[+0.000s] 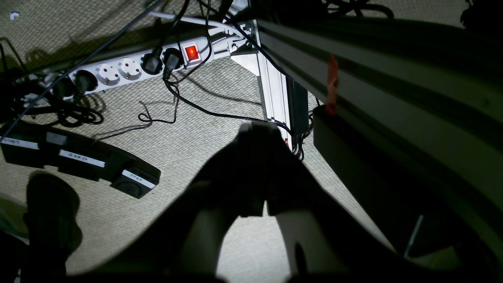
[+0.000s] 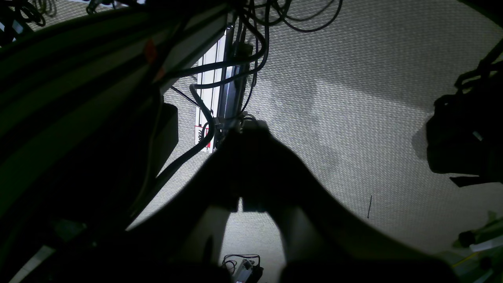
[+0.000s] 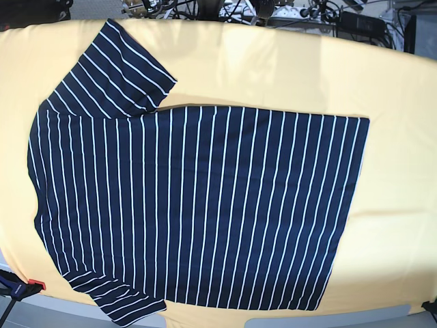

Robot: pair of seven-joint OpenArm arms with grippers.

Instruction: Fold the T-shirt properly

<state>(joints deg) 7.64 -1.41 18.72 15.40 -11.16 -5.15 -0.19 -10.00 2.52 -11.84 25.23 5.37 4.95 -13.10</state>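
**Shirt lies flat while both arms hang off to the sides**

Base view, nearest edge first: the T-shirt (image 3: 198, 205) lies spread flat on the yellow-orange cloth (image 3: 396, 171) that covers the surface, filling most of the frame. One short sleeve reaches the lower left corner of the frame, its hem at the near edge of the cloth. The shirt's body runs across the middle, white stripes going top to bottom in the picture, and its straight bottom hem sits at the right. The other sleeve angles toward the upper left. Beyond the far edge of the cloth, along the top of the frame, is a tangle of cables and gear. Neither arm shows in this view.

Left wrist view: the left fingers (image 1: 257, 133) appear as a dark silhouette in the lower centre, pressed together with nothing between them. Past them is pale carpet (image 1: 204, 141). A white power strip (image 1: 129, 68) with a lit red switch lies in the upper left, black cables trailing from it, and a metal frame leg stands at upper centre.

Right wrist view: the right fingers (image 2: 251, 131) are likewise a dark shape at lower centre, pressed together and empty, over the same carpet, with black cables (image 2: 251, 51) hanging in the upper centre.
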